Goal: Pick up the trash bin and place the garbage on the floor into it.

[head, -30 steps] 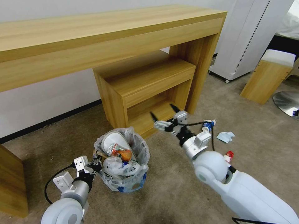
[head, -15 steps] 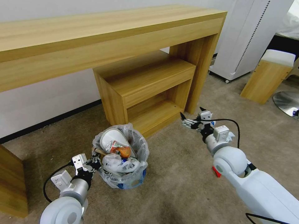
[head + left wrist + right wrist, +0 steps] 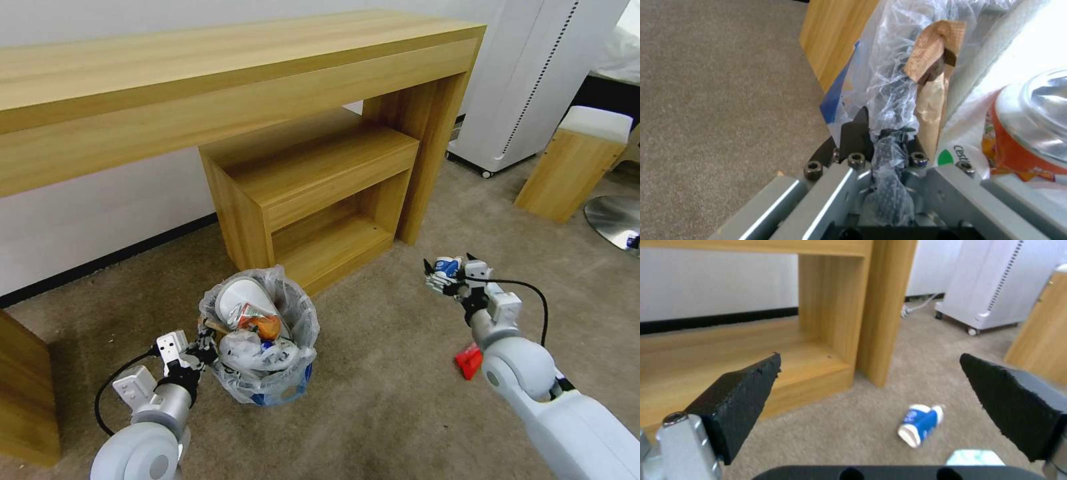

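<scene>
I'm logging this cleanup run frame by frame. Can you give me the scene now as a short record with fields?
left gripper: shut on the trash bin's bag at its rim
trash bin: on the floor, full of litter
right gripper: open, empty, above the blue-white cup
blue-white cup: lying on its side on the carpet
red wrapper: on the floor beside the right arm

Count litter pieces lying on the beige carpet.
3: a squashed blue-white cup just ahead of the right gripper, a pale tissue beside the cup, a red wrapper near the right arm. Others may be hidden.
</scene>
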